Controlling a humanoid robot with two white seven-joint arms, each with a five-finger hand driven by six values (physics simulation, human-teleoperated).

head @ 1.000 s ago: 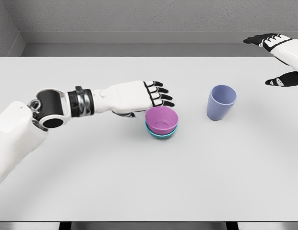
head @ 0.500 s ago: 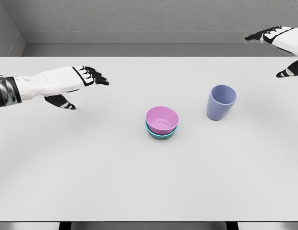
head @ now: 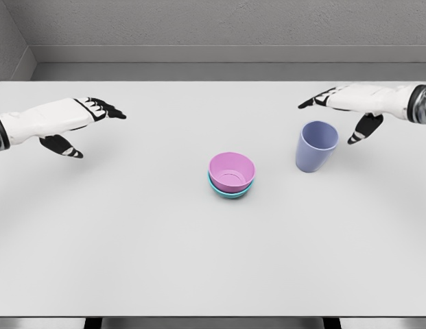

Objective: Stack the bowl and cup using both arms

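Right robot hand (head: 350,110) is the one closest to any action: it hangs just above and behind the blue cup (head: 316,146), fingers stretched out flat, thumb dropped down beside the rim, holding nothing and not touching it as far as the view shows. Going big to small, the white tabletop (head: 213,260) carries everything. The left robot hand (head: 65,123) sits way off at the left edge, also spread open and empty, well apart from the bowls. Mid-table, the pink bowl (head: 232,171) is nested in the teal bowl (head: 230,192), so that half looks done. The cup stands upright to the right of the stack, near but apart. Judging by that, the cup is what's left to grab and stack.
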